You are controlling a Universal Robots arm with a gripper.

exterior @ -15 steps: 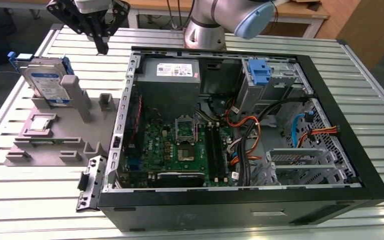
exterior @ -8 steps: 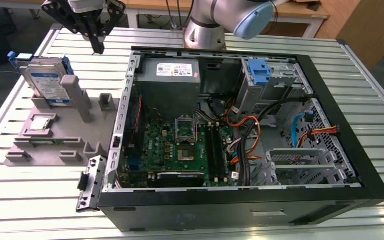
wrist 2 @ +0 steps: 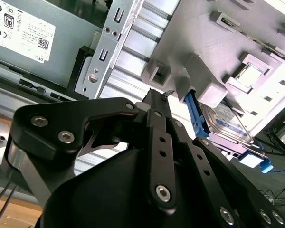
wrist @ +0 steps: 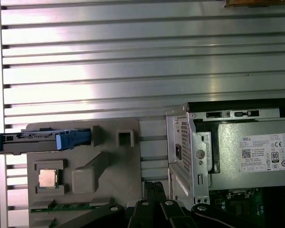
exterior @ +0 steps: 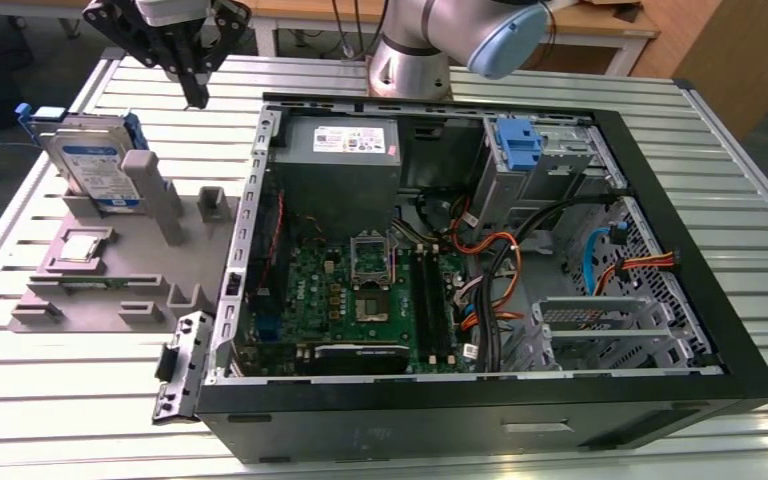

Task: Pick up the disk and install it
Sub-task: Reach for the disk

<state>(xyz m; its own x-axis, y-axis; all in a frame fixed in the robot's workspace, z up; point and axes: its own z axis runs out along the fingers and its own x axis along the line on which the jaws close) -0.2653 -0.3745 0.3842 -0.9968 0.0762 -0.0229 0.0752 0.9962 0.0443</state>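
I am looking at the gripper (exterior: 197, 95) hanging in the air above the slatted aluminium table (exterior: 64, 400), toward the exterior view's left, apart from everything below it. Its black fingertips are pressing together with nothing between them, which is showing most clearly in the second wrist view (wrist 2: 159, 95); it is carrying nothing.

The disk (exterior: 97, 165) is standing on its edge in a slot of the grey parts fixture (exterior: 157, 270), leaning slightly, with its white-and-blue label facing the exterior camera and blue rails running along its edges. It is sitting on the exterior view's left of the open computer case (exterior: 491, 395), well outside it. In the first wrist view I am seeing the disk (wrist: 33, 137) edge-on in the fixture (wrist: 109, 156), with the gripper (wrist: 154, 187) off to one side and not touching it.

A small square processor chip (exterior: 77, 248) is lying flat in a pocket of the same fixture, just beside the disk. Inside the case, the power supply (exterior: 337, 150) is sitting at the far end, the motherboard (exterior: 357, 290) is lying on the floor, and a drive cage with a blue latch (exterior: 518, 145) is standing at the far corner.
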